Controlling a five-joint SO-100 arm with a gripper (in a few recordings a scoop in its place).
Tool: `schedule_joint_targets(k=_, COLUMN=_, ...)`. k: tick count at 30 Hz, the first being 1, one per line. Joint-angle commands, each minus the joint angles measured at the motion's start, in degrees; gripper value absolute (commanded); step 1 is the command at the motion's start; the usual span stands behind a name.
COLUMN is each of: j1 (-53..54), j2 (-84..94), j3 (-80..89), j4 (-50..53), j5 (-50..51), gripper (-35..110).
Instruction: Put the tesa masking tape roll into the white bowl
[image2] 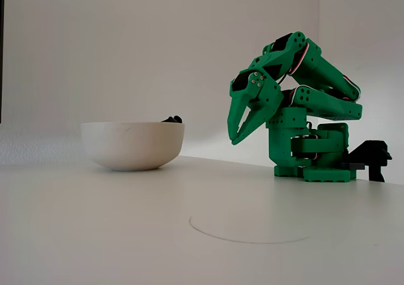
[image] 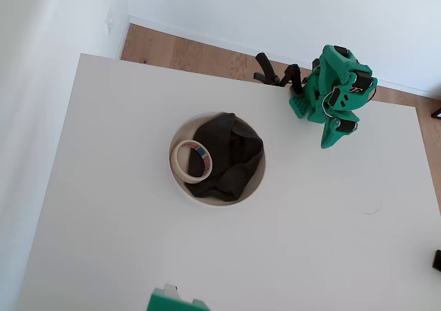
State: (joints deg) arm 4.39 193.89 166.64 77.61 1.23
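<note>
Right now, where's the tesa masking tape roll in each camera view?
Overhead view: the tesa masking tape roll lies inside the white bowl, on its left side, against the dark cloth.
Fixed view: not visible, hidden behind the bowl's wall.
Shared landmark: the white bowl, left of the green arm in both.

The overhead view looks straight down from high up on the whole white surface (image: 124,256). The fixed view sits low at surface level, close, facing sideways. Both share the round white bowl (image: 180,185) (image2: 132,145) and the folded green plastic arm (image: 337,97) (image2: 303,108).
</note>
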Motion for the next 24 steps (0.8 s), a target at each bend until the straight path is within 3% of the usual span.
schedule_joint_targets(k=1, j1=1.2, j2=0.3, j3=-0.6, j4=1.3, j5=0.1, gripper=-8)
schedule_joint_targets(k=24, j1=1.8, j2=0.3, j3=-0.7, j4=2.1, j5=0.4, gripper=-8)
